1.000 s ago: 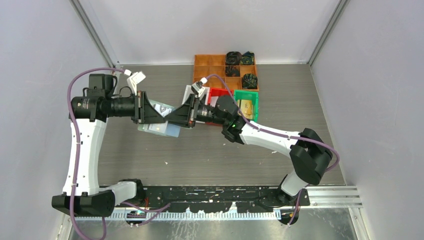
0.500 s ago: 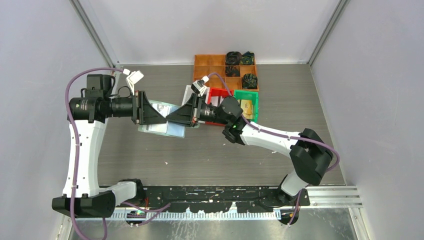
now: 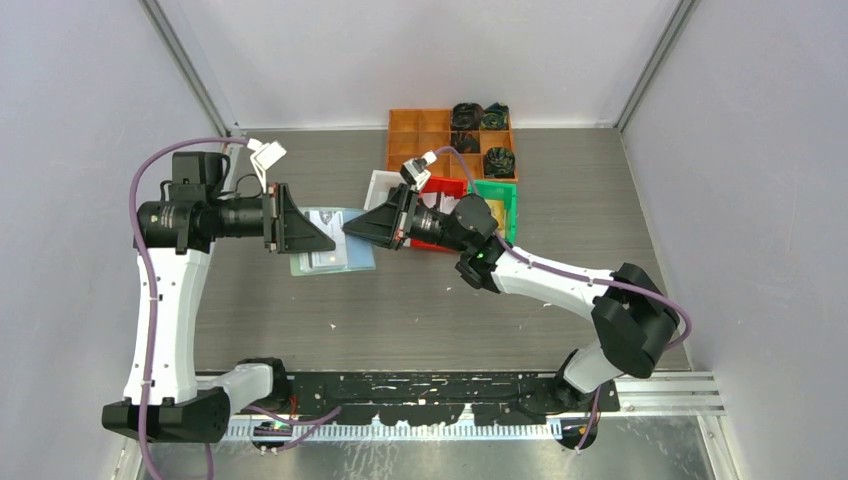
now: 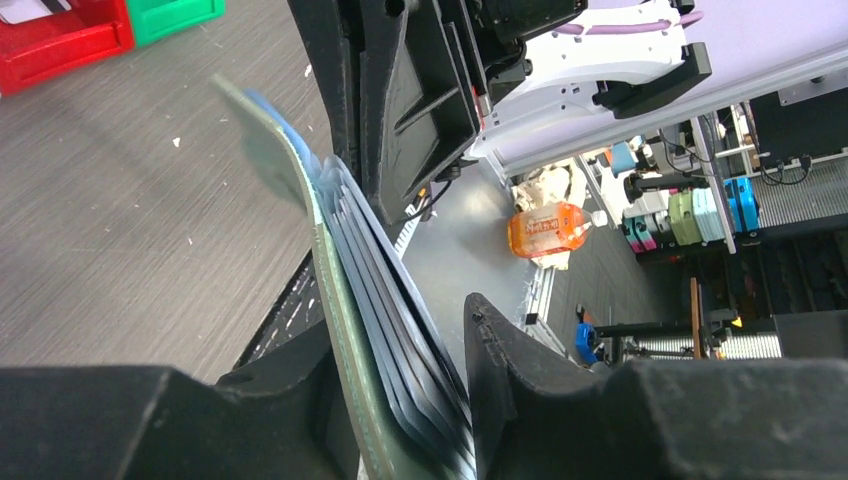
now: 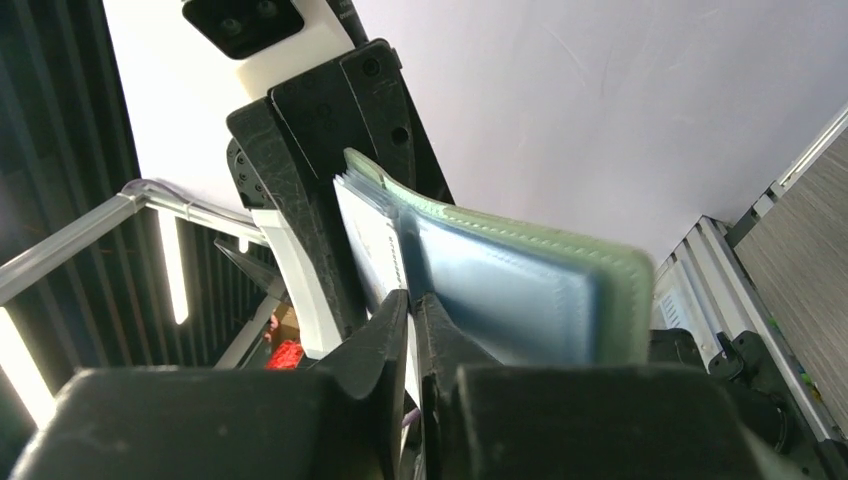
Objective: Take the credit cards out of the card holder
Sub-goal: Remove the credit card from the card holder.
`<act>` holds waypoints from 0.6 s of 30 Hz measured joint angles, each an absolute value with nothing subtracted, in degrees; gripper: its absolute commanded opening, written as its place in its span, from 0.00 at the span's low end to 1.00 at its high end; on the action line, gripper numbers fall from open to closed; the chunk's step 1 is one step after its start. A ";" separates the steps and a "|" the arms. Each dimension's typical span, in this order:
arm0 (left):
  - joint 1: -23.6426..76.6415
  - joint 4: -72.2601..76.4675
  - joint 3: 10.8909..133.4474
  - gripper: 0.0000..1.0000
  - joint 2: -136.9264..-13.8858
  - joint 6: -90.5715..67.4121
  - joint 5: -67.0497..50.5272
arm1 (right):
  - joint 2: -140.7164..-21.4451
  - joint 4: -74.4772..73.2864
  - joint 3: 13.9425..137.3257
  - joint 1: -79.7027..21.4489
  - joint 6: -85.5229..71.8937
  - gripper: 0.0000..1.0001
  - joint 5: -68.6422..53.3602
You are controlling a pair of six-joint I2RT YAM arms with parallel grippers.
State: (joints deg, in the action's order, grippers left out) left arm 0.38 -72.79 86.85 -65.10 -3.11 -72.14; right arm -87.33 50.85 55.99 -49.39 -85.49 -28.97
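card holder [image 4: 335, 270] clamped in left gripper [image 4: 400, 330], right gripper [image 5: 410, 305] pinching edge

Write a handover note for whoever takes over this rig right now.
Left claw: clamped on the card holder, holding it above the table.
Right claw: nearly shut, pinching a thin pale edge at the holder's open side, seemingly a credit card.
Done: gold-tan cards lie in the green bin.
Left: pull this card free, bin it, then empty the remaining pockets; how many are filled is unclear.
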 measured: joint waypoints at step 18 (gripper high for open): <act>0.38 -70.13 86.54 0.14 -63.77 -6.90 -72.55 | -86.78 54.13 57.06 -49.82 -87.22 0.34 -29.69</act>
State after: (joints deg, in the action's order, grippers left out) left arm 0.38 -70.13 86.54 -63.77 -6.90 -72.55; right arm -86.78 54.13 57.06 -49.82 -87.22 -29.69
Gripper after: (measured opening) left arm 0.210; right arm 0.334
